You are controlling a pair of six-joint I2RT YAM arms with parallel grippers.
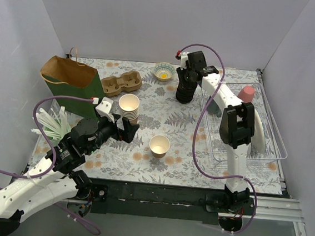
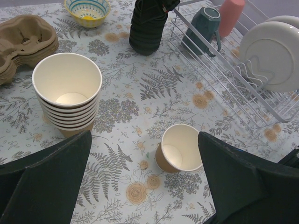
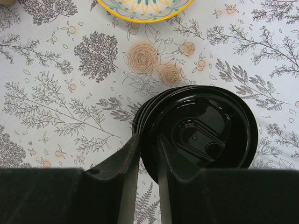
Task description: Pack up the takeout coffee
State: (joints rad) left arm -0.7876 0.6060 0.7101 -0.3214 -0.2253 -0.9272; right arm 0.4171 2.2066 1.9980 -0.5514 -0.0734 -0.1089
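Over the lid stack (image 1: 185,91), the right hand (image 3: 148,145) pinches the top lid (image 3: 201,135) (left hand (image 2: 144,137) wide above the cup (image 2: 182,142)).

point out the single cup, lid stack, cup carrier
single cup (image 2: 180,148): left wrist view, its cream inside.
lid stack (image 3: 202,134): right wrist view, top lid.
cup carrier (image 1: 122,83): top external view, middle ridge.

SITE: robotics lab test cell, dressed as a café counter | SHELL: plain grey panel walls (image 1: 156,17) are enclosing the bench | RIG: cabled left arm (image 1: 33,187) and right arm (image 1: 240,131) are sitting bolted beside a metal rail (image 1: 282,211) | PROPS: floral cloth (image 1: 174,119), dish rack (image 2: 219,79), paper bag (image 1: 66,78) and cup carrier (image 1: 122,83) are supplying the kitchen look
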